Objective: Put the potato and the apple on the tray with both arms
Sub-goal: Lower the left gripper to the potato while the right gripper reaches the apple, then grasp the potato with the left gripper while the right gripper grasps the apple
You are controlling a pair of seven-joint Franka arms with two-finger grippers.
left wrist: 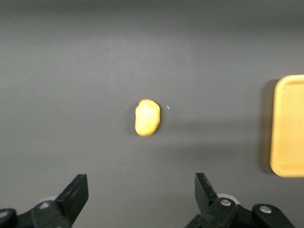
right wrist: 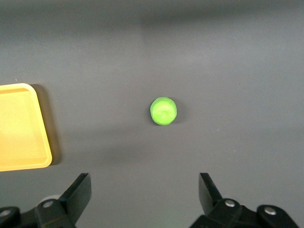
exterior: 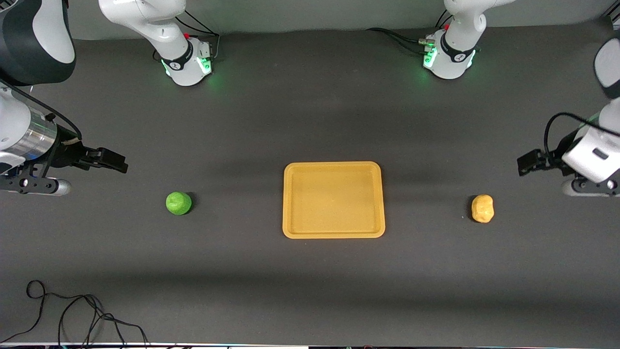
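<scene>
The orange-yellow tray [exterior: 333, 199] lies empty at the table's middle. The green apple [exterior: 178, 203] sits on the table toward the right arm's end, apart from the tray. The yellow-tan potato [exterior: 483, 208] sits toward the left arm's end. My right gripper [exterior: 116, 162] hangs open and empty over bare table, short of the apple. My left gripper [exterior: 523, 163] hangs open and empty over bare table, short of the potato. The left wrist view shows the potato [left wrist: 147, 117], the tray's edge [left wrist: 289, 126] and the open gripper [left wrist: 141, 190]. The right wrist view shows the apple [right wrist: 164, 111], the tray's corner [right wrist: 21, 128] and the open gripper [right wrist: 145, 190].
A loose black cable [exterior: 72, 315] lies at the table's edge nearest the front camera, toward the right arm's end. The arm bases [exterior: 189, 63] [exterior: 448, 58] stand along the edge farthest from that camera. The table is dark grey.
</scene>
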